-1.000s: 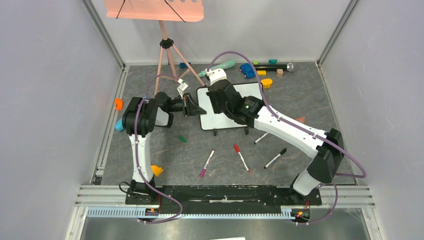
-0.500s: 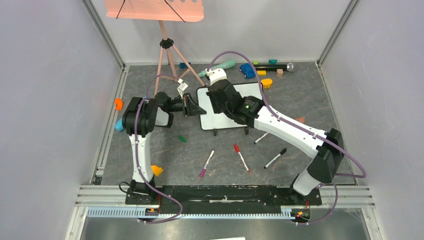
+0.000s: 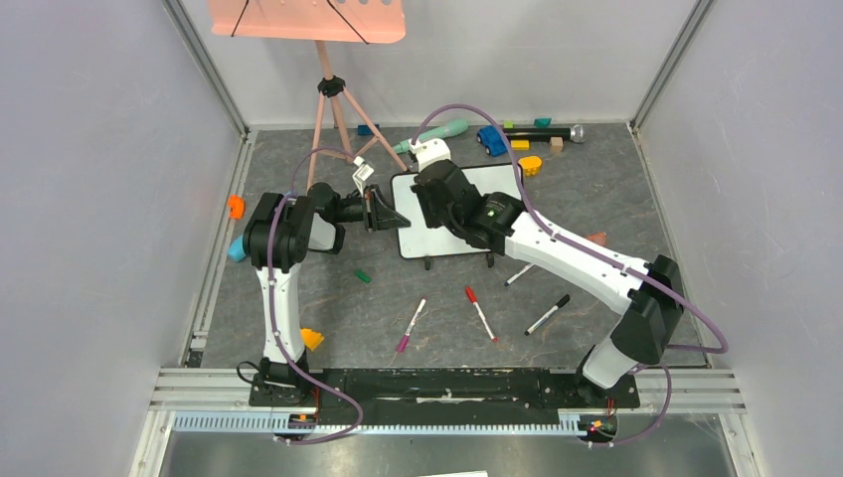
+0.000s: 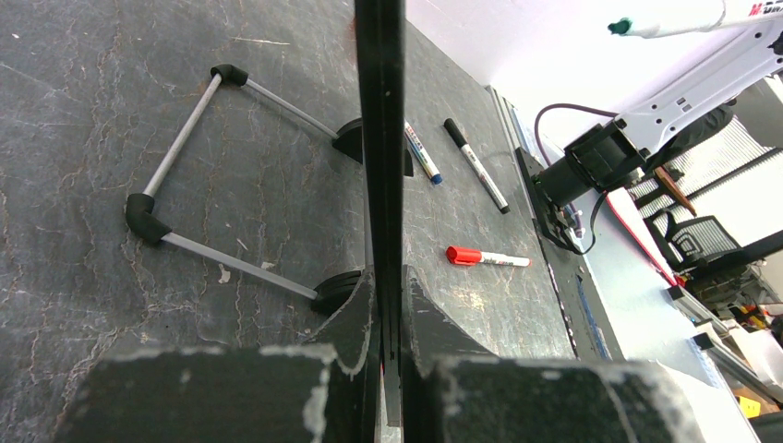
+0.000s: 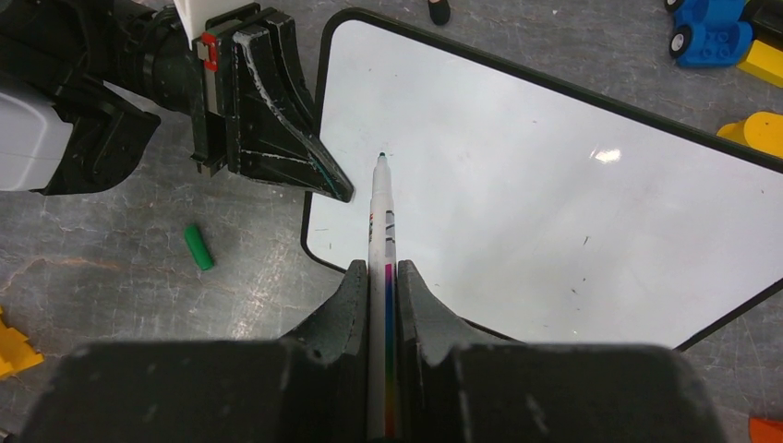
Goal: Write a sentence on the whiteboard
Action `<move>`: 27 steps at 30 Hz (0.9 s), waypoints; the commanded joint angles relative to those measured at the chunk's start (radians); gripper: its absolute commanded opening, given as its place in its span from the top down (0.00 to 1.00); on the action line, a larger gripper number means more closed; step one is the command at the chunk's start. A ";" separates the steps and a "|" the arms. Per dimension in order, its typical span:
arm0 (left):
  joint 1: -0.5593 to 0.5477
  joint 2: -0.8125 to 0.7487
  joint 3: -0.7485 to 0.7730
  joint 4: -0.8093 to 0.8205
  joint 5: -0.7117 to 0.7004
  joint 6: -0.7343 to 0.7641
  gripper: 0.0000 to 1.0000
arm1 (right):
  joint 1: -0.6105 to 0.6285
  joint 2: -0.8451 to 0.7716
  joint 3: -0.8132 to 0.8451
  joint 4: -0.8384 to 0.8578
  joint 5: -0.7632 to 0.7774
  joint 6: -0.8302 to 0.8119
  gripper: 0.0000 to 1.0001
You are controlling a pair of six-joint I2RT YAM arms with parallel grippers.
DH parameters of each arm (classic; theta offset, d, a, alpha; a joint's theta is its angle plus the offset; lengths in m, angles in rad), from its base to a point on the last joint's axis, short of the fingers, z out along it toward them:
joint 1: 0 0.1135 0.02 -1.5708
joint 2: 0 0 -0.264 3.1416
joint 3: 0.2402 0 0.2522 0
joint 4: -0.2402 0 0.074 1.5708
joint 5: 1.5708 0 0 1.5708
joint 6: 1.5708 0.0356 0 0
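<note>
Four loose markers (image 3: 481,314) lie near one whiteboard (image 5: 517,212).

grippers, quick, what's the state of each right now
left gripper: closed on the whiteboard edge
right gripper: closed, holding a marker

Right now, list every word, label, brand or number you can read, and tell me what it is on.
Nothing reads clearly.
Whiteboard: blank, no writing on it.
Green-tipped marker: dark print on the barrel, too small to read; red letters show in the left wrist view, cut off at the frame edge.
Red-capped marker: print too small to read.
Black-capped marker: print too small to read.
</note>
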 commanded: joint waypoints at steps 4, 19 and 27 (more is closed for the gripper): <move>-0.007 0.019 -0.015 0.080 0.067 0.052 0.98 | -0.001 -0.019 -0.001 0.019 -0.024 0.009 1.00; -0.007 0.021 -0.013 0.080 0.065 0.051 0.98 | -0.001 0.089 0.136 -0.016 -0.034 -0.005 1.00; -0.007 0.016 -0.027 0.080 0.055 0.064 0.98 | -0.001 0.105 0.158 0.002 -0.045 -0.013 1.00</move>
